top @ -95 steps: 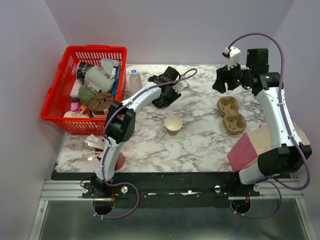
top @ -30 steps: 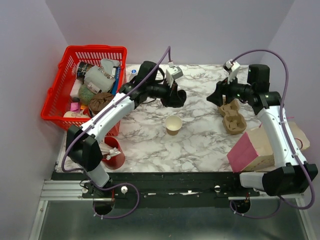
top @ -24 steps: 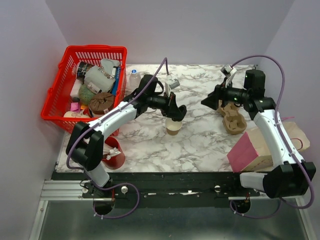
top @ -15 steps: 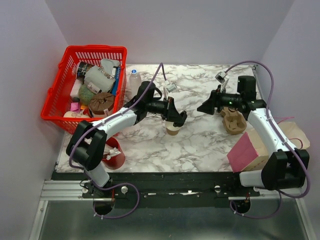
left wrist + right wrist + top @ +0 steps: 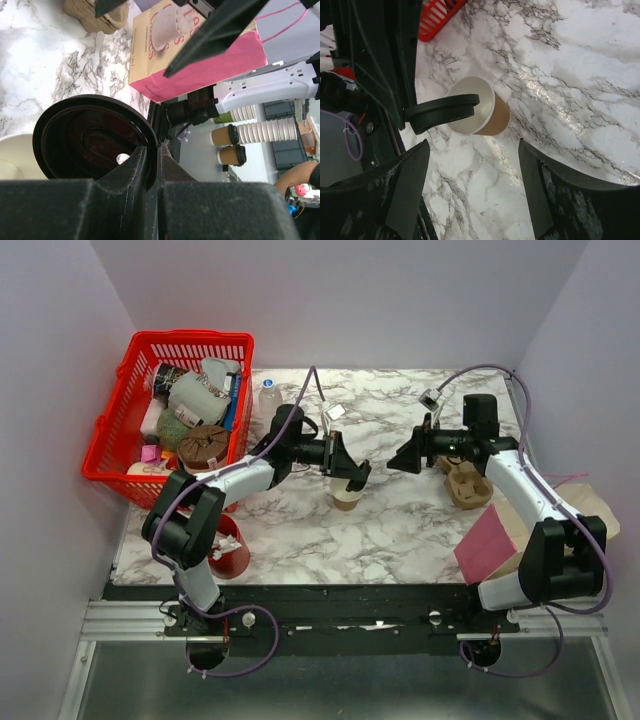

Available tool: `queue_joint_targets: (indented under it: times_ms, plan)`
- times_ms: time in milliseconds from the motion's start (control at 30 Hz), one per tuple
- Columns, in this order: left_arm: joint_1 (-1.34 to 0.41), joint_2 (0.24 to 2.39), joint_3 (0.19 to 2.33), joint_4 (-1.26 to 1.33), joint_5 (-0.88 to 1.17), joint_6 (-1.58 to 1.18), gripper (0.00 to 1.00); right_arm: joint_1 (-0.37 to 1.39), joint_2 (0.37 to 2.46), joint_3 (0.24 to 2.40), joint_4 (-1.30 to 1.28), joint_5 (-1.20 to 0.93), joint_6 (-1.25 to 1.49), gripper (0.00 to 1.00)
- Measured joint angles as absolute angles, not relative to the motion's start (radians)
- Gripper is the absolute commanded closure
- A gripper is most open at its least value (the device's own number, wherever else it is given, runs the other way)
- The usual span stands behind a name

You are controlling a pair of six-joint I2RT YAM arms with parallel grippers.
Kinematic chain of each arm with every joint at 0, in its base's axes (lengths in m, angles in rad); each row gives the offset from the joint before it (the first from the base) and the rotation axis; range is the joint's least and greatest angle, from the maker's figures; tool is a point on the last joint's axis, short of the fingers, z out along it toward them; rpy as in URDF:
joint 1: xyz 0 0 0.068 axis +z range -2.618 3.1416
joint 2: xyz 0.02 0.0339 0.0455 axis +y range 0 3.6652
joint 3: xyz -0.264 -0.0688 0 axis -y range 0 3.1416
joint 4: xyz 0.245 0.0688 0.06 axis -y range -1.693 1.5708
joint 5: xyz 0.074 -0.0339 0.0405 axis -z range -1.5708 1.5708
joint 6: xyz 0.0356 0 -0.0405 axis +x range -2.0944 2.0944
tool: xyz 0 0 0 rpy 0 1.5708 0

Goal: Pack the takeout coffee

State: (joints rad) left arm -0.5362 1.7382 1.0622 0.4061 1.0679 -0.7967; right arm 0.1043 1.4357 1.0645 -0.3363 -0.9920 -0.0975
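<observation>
One small tan paper cup (image 5: pixel 347 501) stands open and upright in the middle of the marble worktop (image 5: pixel 400 530) — that's my coffee, and by my reckoning the packing has barely begun. My left gripper (image 5: pixel 345 472) is pinched narrow on the rim of the one round black plastic lid (image 5: pixel 90 140), holding it tilted right at the cup's mouth. It isn't seated, and I can't tell whether it touches the rim. My right gripper (image 5: pixel 403 461) hangs wide with nothing in it, between the cup and the one brown moulded pulp carrier (image 5: pixel 465 485).

So the lid is in hand and the rest is left — press it on, set the cup into the carrier, perhaps then into the one pink-and-kraft paper bag (image 5: pixel 495 540). I also count one red plastic basket (image 5: pixel 135 340) of clutter and one red cup of white sticks (image 5: pixel 228 552).
</observation>
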Motion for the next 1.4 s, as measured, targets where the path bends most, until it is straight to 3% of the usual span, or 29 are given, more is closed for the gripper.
queue_joint_targets:
  times_ms: [67,133,167,500,900,1233,1400]
  plan:
    - [-0.528,1.744,1.062,0.420,1.072,-0.813,0.86,0.107,1.446,1.065,-0.332,-1.017,-0.135,0.16]
    - [-0.522,1.749,1.062,0.432,1.078,-0.825,0.84,0.113,1.469,1.071,-0.337,-1.037,-0.173,0.00]
    - [-0.521,1.753,1.062,0.440,1.084,-0.832,0.84,0.119,1.486,1.079,-0.339,-1.044,-0.190,0.00]
    - [-0.516,1.798,1.023,0.527,1.123,-0.900,0.84,0.186,1.579,1.125,-0.348,-1.057,-0.304,0.00]
    - [-0.510,1.818,1.005,0.603,1.186,-0.956,0.80,0.283,1.591,1.222,-0.505,-1.046,-0.720,0.04]
    - [-0.489,1.858,1.076,0.441,1.220,-0.831,0.78,0.342,1.623,1.260,-0.643,-1.017,-0.990,0.15]
    - [-0.476,1.868,1.123,0.368,1.230,-0.769,0.76,0.355,1.639,1.288,-0.699,-1.012,-1.063,0.15]
